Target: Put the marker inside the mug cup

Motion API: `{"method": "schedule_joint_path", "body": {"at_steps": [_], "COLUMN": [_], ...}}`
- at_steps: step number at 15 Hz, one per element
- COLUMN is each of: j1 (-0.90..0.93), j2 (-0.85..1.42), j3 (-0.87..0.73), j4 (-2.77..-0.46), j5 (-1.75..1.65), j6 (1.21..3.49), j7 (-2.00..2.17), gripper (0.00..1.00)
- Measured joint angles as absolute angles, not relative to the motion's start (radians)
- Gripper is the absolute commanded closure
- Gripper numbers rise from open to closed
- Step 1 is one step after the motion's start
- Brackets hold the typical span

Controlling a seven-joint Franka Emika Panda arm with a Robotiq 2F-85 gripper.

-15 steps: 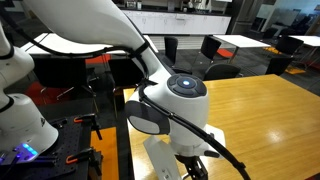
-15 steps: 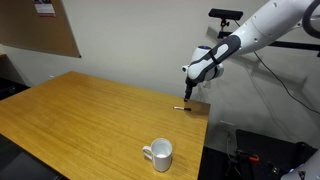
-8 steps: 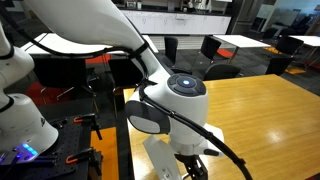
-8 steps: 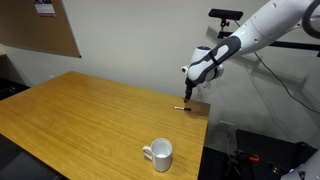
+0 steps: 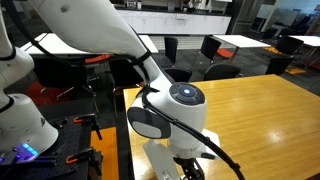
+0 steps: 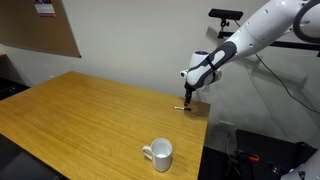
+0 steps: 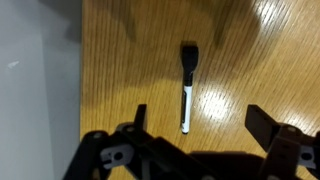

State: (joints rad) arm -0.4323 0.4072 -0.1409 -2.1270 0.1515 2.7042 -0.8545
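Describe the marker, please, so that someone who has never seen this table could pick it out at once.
Look at the wooden table and find the corner below the robot's open gripper, away from the white mug. The marker lies flat there: a thin short stick, half dark and half white, the only slim thing on the table.

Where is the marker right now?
In the wrist view the marker lies flat on the wooden table, under the open gripper. In an exterior view it sits by the table's edge, far from the mug cup.
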Motion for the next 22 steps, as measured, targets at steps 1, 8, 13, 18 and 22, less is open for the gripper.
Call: {"method": "schedule_joint_path", "body": {"at_steps": [1,8,13,18,22], "j1": [-0.435,-0.481,-0.496,-0.497,-0.500], "j2": [0.415,0.475,0.529,0.575,0.599], "j3": [-0.138,-0.096,-0.082,-0.076,-0.070], "j4": [-2.123,-2.071,-2.020,-1.982,-1.963], "j5": [0.153,0.169,0.170,0.169,0.168], "j6": [2.705,2.705,2.702,2.697,2.695], "j7": [-0.854,-0.855,-0.855,-0.855,-0.855], "gripper": [0.00,0.00,0.00,0.00,0.25]}}
